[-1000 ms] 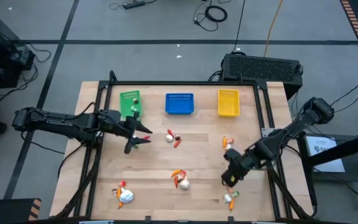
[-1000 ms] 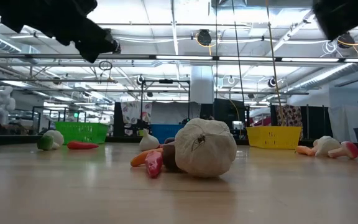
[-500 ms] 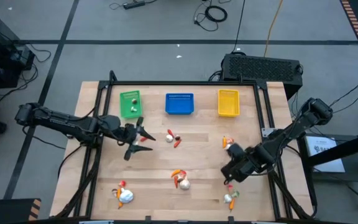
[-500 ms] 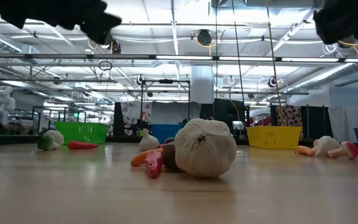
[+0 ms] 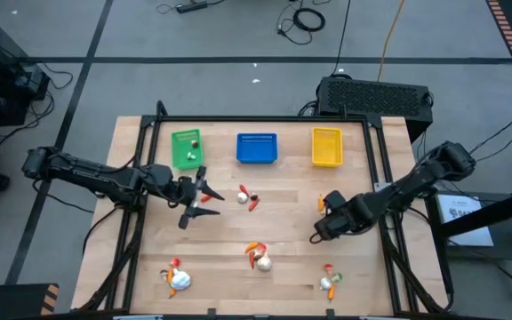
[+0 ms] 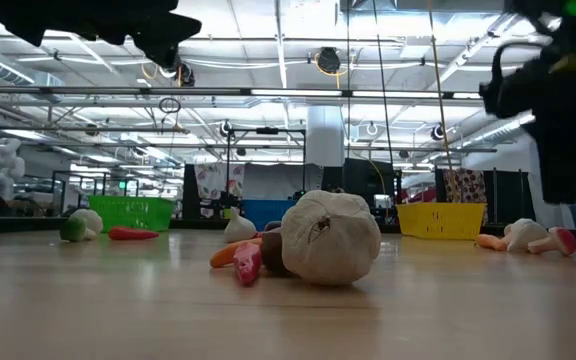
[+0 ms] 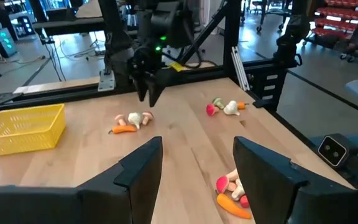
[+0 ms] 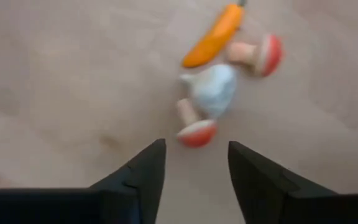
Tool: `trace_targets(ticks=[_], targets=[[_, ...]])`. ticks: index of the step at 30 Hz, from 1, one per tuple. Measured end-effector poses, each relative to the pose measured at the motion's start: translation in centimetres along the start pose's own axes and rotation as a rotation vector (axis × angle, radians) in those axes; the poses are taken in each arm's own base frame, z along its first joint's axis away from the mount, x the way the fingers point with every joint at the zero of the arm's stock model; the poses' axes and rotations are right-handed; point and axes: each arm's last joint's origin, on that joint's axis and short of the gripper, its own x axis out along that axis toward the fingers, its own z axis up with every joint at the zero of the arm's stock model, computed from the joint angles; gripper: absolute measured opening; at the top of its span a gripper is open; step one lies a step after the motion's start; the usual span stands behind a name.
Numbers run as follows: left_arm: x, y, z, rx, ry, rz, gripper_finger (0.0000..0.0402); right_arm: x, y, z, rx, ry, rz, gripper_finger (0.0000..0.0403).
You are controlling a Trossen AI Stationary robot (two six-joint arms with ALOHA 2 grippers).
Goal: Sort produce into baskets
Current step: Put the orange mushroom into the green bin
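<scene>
My left gripper (image 5: 201, 200) is open and empty above the table's left half, on the near side of the green basket (image 5: 186, 148). The blue basket (image 5: 257, 148) and yellow basket (image 5: 326, 147) stand beside it along the far edge. My right gripper (image 5: 318, 231) is open and empty, pointing down above the table beside a produce cluster (image 5: 325, 203). That cluster is an orange carrot (image 8: 216, 34), a white garlic bulb (image 8: 213, 90) and two red-capped pieces. The right gripper also shows in the left wrist view (image 7: 148, 96).
Other produce clusters lie at mid-table (image 5: 249, 197), near centre (image 5: 258, 256), near left (image 5: 176, 277) and near right (image 5: 330, 281). A large garlic bulb (image 6: 330, 238) stands near the middle of the low view. A black box (image 5: 376, 93) stands beyond the far edge.
My right gripper has gone from over the near-right cluster toward the table's far edge, to beside the cluster in front of the yellow basket. My left gripper has shifted a little toward the table's near edge, away from the green basket, then stayed still.
</scene>
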Motion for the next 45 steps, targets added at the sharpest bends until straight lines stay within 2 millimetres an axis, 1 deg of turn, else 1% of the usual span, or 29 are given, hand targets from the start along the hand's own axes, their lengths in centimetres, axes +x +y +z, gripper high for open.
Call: trace_targets(ticks=[4, 8, 12, 16, 20, 23, 28, 31, 34, 36, 40, 43, 45], targets=[[0.0, 0.0, -0.1, -0.026, 0.009, -0.001, 0.0206, 1.2, -0.8, 0.3, 0.020, 0.004, -0.034, 0.0216], [0.0, 0.0, -0.1, -0.027, 0.009, -0.001, 0.0206, 2.3, -0.6, 0.2, 0.018, 0.015, 0.047, 0.0238], [0.2, 0.0, -0.2, -0.028, 0.019, -0.001, 0.0206, 3.3, -1.0, -0.1, 0.031, 0.040, 0.062, 0.0244], [0.5, 0.1, -0.5, -0.027, 0.034, 0.007, 0.0206, 4.0, -1.4, -0.3, 0.058, 0.042, 0.063, 0.0241], [0.7, 0.2, -0.7, -0.025, 0.049, 0.036, 0.0206, 4.1, -1.4, -0.3, 0.060, 0.039, 0.071, 0.0225], [0.8, 0.2, -0.9, -0.026, 0.058, 0.043, 0.0206, 4.2, -1.4, -0.3, 0.057, 0.038, 0.070, 0.0201], [0.9, 0.2, -0.9, -0.026, 0.060, 0.044, 0.0206, 4.2, -1.4, -0.3, 0.052, 0.044, 0.071, 0.0144], [0.9, 0.2, -0.9, -0.027, 0.061, 0.044, 0.0206, 4.1, -1.4, -0.4, 0.005, 0.085, 0.080, 0.0105], [0.9, 0.2, -0.9, -0.028, 0.060, 0.044, 0.0206, 3.7, -1.0, -0.4, -0.046, 0.115, 0.107, 0.0074], [0.9, 0.2, -0.9, -0.028, 0.060, 0.044, 0.0206, 3.2, -0.5, -0.2, -0.070, 0.109, 0.130, 0.0060], [1.3, 0.2, -0.8, -0.025, 0.039, 0.029, 0.0206, 2.0, 0.7, 0.2, -0.122, 0.085, 0.199, 0.0054], [2.5, 0.0, -0.9, -0.017, -0.011, -0.006, 0.0206, 0.9, 2.2, 0.8, -0.169, 0.019, 0.317, 0.0063], [3.8, -0.2, -1.2, 0.014, -0.051, -0.024, 0.0206, 0.3, 3.3, 1.2, -0.193, -0.058, 0.406, 0.0068]])
